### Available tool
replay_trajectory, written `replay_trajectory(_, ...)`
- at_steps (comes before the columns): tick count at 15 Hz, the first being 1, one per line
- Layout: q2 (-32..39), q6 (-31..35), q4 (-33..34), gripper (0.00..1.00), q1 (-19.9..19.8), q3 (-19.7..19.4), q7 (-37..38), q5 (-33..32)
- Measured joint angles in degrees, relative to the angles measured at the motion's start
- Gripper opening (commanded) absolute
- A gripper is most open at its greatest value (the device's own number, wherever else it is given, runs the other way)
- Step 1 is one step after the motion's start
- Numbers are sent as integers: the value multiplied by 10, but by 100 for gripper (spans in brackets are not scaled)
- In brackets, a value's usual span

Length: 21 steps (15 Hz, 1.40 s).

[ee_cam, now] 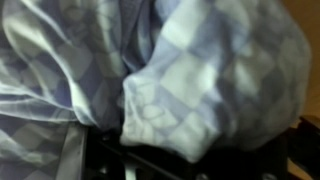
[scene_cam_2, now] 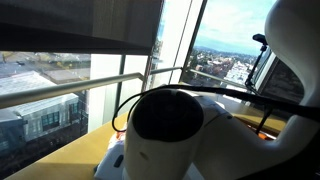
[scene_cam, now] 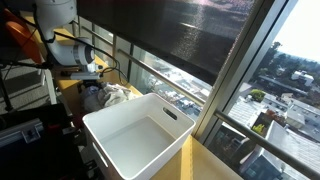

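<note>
apparently the checkered cloth is soft, light; pinch the fold at frame centre. gripper clenched or not, i cannot tell.

Cloth: pale blue-and-white checked fabric, soft, crumpled into a loose heap with deep folds and one rounded bulge. In an exterior view it lies directly beneath the gripper, close under its tip. It fills nearly the whole wrist view.
</note>
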Motion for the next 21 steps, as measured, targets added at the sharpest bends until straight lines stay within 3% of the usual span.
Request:
replay_trajectory(6,-16,37,-13,1,12,23,-3,10)
replay_trajectory(12,-105,42,-48,0,21,56,-27,53)
replay_trajectory(20,-342,-38,-99,0,23,80,-54,97)
replay_trajectory(21,-368,-51,-106,12,22,80,-56,99)
